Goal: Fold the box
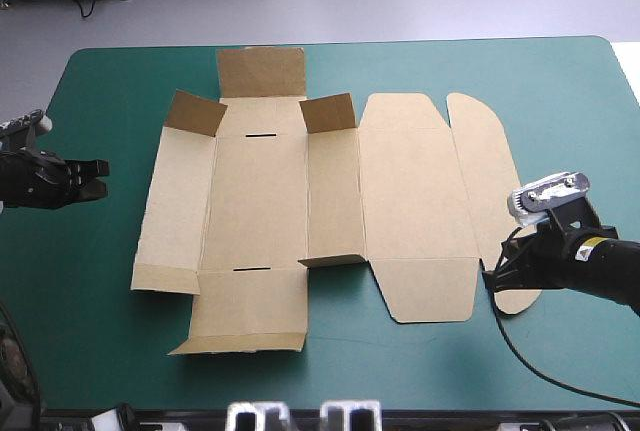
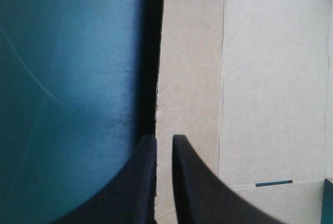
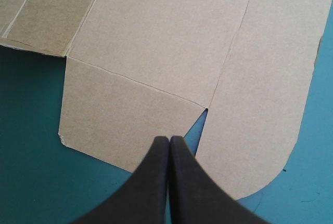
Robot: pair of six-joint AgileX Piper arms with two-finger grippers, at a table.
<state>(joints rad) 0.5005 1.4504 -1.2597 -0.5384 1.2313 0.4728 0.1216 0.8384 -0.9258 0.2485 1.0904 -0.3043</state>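
One box [image 1: 260, 201] lies opened out as a flat brown sheet at the middle of the teal-green table [image 1: 100, 331]. Three flaps [image 1: 262, 71] stand raised on its far side, at 11, 12 and 1 o'clock of the middle panel; the near-side flaps are tilted up too. Two dark slots [image 1: 260, 136] cut that panel, one at 12 and one at 6 o'clock. Two round-cornered panels [image 1: 480, 161] spread out at the sheet's 3 o'clock side.

Two grippers are in view. The left gripper [image 1: 103, 179] sits at 9 o'clock of the box, apart from its edge, its black fingers a thin slit apart and holding nothing. The right gripper [image 1: 492, 277] is at 4 o'clock, over the near end of the outermost rounded panel, its fingers pressed together in a point and gripping nothing.
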